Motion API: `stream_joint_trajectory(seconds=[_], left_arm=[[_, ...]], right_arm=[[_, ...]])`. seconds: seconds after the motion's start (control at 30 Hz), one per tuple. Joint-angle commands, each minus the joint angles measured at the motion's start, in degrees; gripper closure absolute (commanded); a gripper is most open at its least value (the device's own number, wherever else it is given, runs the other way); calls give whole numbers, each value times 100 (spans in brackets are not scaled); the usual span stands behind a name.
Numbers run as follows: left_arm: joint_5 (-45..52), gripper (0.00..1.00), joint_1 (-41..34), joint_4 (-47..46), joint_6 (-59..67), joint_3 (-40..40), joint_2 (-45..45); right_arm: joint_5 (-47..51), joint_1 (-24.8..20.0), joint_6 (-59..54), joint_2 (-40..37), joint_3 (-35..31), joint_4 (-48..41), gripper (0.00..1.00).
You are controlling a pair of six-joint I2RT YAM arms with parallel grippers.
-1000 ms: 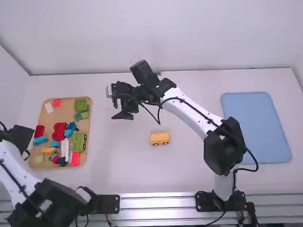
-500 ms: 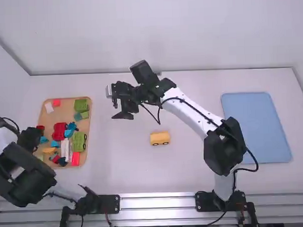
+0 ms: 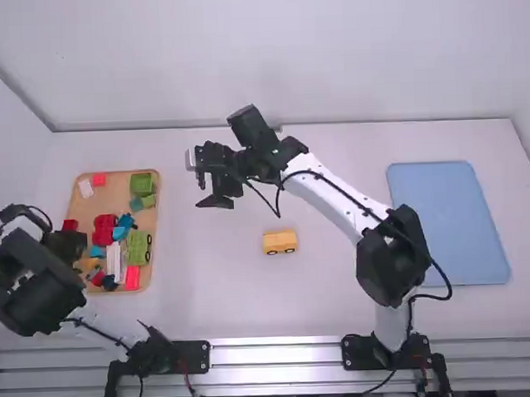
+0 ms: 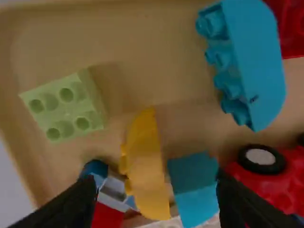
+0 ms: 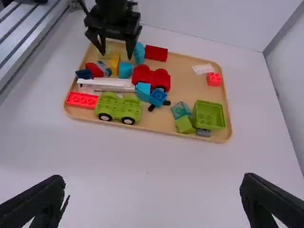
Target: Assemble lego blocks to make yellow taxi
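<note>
1. I'm seeing a pale green block [image 4: 66, 107] sitting in the wooden tray's [image 3: 87, 207] near-left corner. A red-and-blue piece [image 4: 107, 194] and a teal block [image 4: 194, 187] are crowding the yellow arched block [image 4: 146, 166], one on each side.
2. A little farther on, a blue curved block [image 4: 259, 61] is lying by the tray's left edge, with a red block [image 3: 69, 225] beyond it. A long white piece [image 3: 113, 260] and a green wheeled block [image 3: 138, 247] are lying toward the right edge, and a green box-shaped block [image 5: 209, 115] is sitting at the far-right corner.
3. For moving room, I'm watching a stretch of worktop [image 3: 207, 279] running from the tray's right edge to the yellow car base [image 3: 280, 242]. My right arm is spanning the worktop beyond that base, and a blue board [image 3: 449, 222] is lying near the right edge.
4. My left gripper [image 3: 71, 249] is hanging over the tray's near-left part, fingers standing wide. The yellow arched block is lying below and between them; I'm not able to tell whether they're touching anything.
5. My right gripper [image 3: 202, 180] is hovering right of the tray with its fingers spread wide, and the yellow car base is resting nearer me and to its right.
</note>
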Motion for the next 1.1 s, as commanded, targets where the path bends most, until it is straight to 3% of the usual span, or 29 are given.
stream_joint_trajectory(seconds=[0.0, 0.17, 0.47, 0.63, 0.9, 1.07], left_arm=[[-236, 42, -199, -15, -181, -76, 76], [-645, 44, -321, -76, -470, -87, 76], [-953, 36, -59, 22, -695, -278, 76], [-514, 36, 133, 181, -79, -269, 83], [-459, 45, 20, 229, 1187, -269, 83], [-463, 42, -31, 160, 1440, -326, 83]], right_arm=[[-9, 0, -11, 37, 103, 2, 2], [-11, 0, -11, 37, 103, -20, 2], [-9, 0, -11, 37, 103, -22, 2], [107, 0, 31, 37, 101, -22, 2], [94, 2, 28, 37, 103, 2, 2], [94, 0, 28, 37, 101, 0, 2]])
